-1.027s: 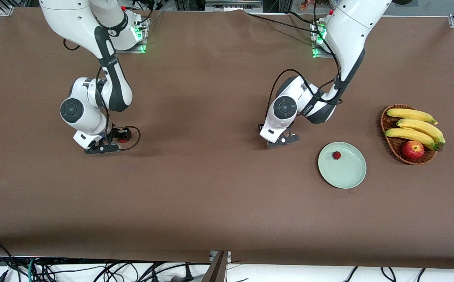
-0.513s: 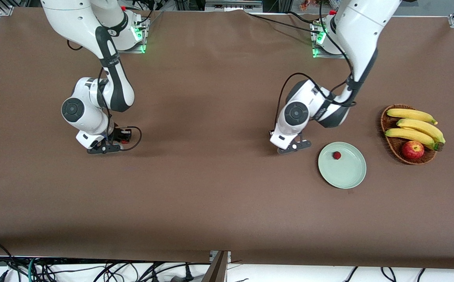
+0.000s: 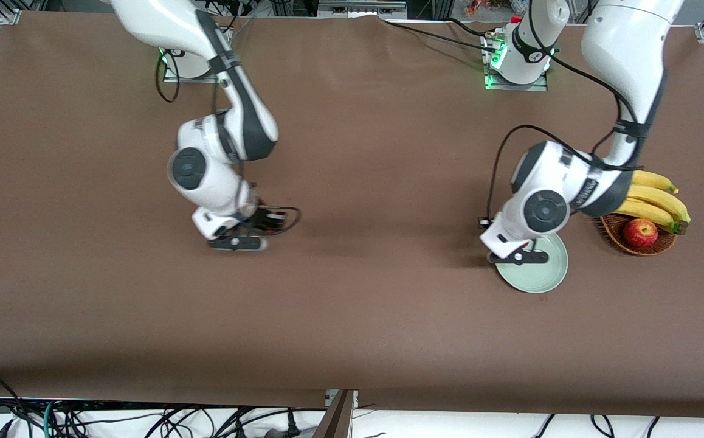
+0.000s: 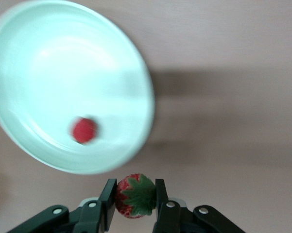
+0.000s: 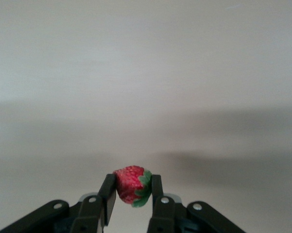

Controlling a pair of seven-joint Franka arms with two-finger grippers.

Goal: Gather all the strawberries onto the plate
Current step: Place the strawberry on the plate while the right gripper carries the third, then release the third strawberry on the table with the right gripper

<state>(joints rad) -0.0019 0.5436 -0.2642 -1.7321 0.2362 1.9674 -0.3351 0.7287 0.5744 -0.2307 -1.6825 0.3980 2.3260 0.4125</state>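
Over the plate's (image 3: 540, 277) rim, at the edge toward the right arm's end, my left gripper (image 4: 134, 201) hangs with its fingers (image 4: 108, 196) narrowed onto a strawberry (image 4: 134, 195), pinched between both pads, green top showing. On the plate (image 4: 48, 63) lies a second berry (image 4: 84, 130), loose. Beside the plate, toward the left arm's end, sits a basket (image 3: 625, 242) with bananas (image 3: 656, 201) and an apple (image 3: 639, 232). My right gripper (image 5: 132, 194) is over bare table (image 3: 352, 304), well apart from the plate, its fingers (image 5: 107, 191) likewise closed to a narrow gap on a third berry (image 5: 132, 184).
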